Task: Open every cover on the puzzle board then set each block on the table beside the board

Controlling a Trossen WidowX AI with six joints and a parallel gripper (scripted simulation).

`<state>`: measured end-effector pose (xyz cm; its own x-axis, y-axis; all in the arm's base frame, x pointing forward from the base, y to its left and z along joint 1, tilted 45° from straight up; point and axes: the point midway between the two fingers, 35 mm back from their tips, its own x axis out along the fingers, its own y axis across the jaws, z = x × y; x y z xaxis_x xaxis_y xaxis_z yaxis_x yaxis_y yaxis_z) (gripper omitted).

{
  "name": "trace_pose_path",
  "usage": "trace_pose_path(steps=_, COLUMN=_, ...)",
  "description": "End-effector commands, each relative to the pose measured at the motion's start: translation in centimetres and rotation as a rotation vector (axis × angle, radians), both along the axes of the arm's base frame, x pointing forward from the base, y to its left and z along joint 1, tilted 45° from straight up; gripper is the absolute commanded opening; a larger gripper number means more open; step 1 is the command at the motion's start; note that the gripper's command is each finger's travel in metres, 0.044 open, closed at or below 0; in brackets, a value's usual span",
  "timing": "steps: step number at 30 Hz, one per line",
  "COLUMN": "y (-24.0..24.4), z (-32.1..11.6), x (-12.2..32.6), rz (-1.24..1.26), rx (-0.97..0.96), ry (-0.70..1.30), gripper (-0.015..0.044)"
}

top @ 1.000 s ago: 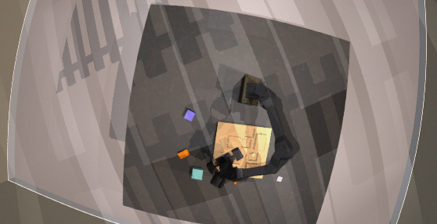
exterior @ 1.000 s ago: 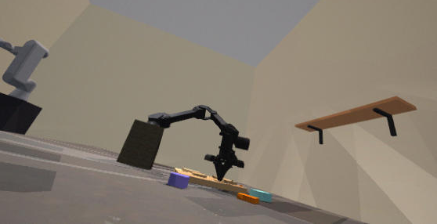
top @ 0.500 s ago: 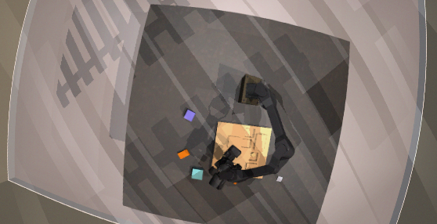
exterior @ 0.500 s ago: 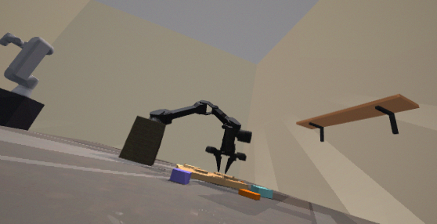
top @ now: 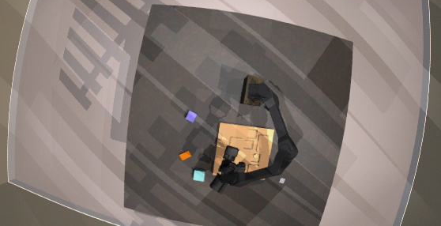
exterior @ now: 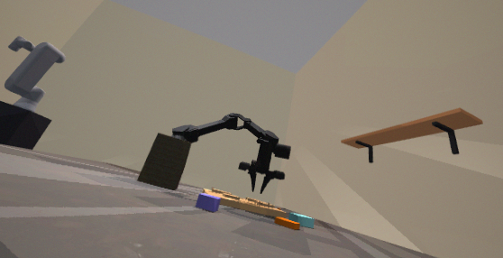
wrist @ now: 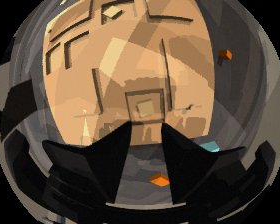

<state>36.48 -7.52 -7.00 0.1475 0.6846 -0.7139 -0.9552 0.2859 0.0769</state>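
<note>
So, progress check: a fair bit seems done. The tan wooden puzzle board (top: 226, 133) (exterior: 269, 207) (wrist: 133, 62) is on the tabletop, and several blocks have ended up outside it. On one side of the board, a purple block (top: 191, 116) (exterior: 208, 203), a flat orange block (top: 185, 155) (exterior: 287, 223) (wrist: 226, 55) and a teal block (top: 198, 175) (exterior: 301, 220) (wrist: 210, 146) can be seen, all apart from it. A tiny whitish cube (top: 282, 180) is seen off the opposite side, and a small orange piece shows past the board's outer edge in the wrist view.

The black pincer (top: 229, 167) (exterior: 257, 192) (wrist: 147, 125) is held above the board near that outer edge, fingers partly apart, nothing clamped.

What's left is harder to call. A small pale square (wrist: 145, 108) is seen inside a square outline on the board, right ahead of the fingertips; whether that's a block in its well or a knob on a cover can't be told. Same with the other grooves: open or closed can't be sorted out at this size. If it's a block, a straight drop and a light squeeze is probably needed, then a lift-out. Moving the hand away is also still to be done.
</note>
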Motion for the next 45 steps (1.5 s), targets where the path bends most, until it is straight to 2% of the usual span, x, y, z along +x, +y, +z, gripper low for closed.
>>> trace_pose_path(steps=1, y=-0.5, z=0.5, x=0.0, rz=0.077, rx=-0.022, ry=-0.073, gripper=0.0144)
trace_pose_path(steps=9, y=-1.2, z=1.3, x=-0.2, rz=0.217, rx=-0.05, ry=-0.206, gripper=0.0144)
trace_pose_path(steps=27, y=1.2, z=-1.2, x=0.2, rz=0.22, rx=-0.049, ry=-0.209, gripper=0.0144)
trace_pose_path(steps=45, y=1.3, z=-1.2, x=0.3, rz=0.22, rx=-0.049, ry=-0.209, gripper=0.0144)
